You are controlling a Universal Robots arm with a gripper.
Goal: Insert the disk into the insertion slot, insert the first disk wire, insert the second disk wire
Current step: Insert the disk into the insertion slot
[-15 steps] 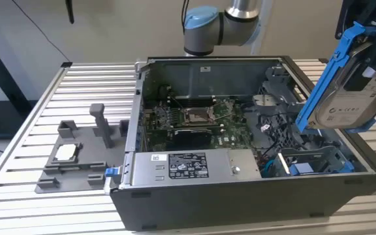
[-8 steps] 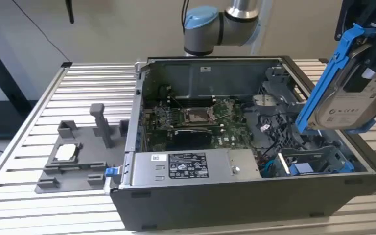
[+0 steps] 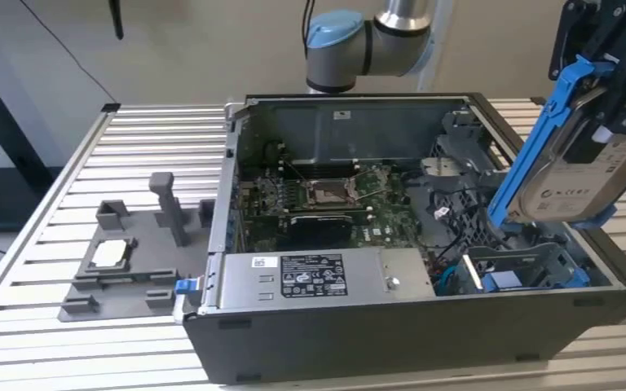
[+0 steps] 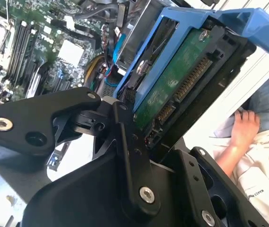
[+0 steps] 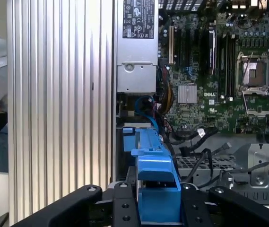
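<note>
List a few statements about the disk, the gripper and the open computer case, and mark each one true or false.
1. The gripper is clamped on the disk, which is tilted in the air over the case. True.
2. The disk is seated in the insertion slot. False: the slot holds no disk, and the disk is held up above it.
3. The power-supply box lies on the table outside the case. False: it sits inside the case, against the wall nearest the exterior view.
4. A person's hand shows beyond the disk in the second wrist view. True.
</note>
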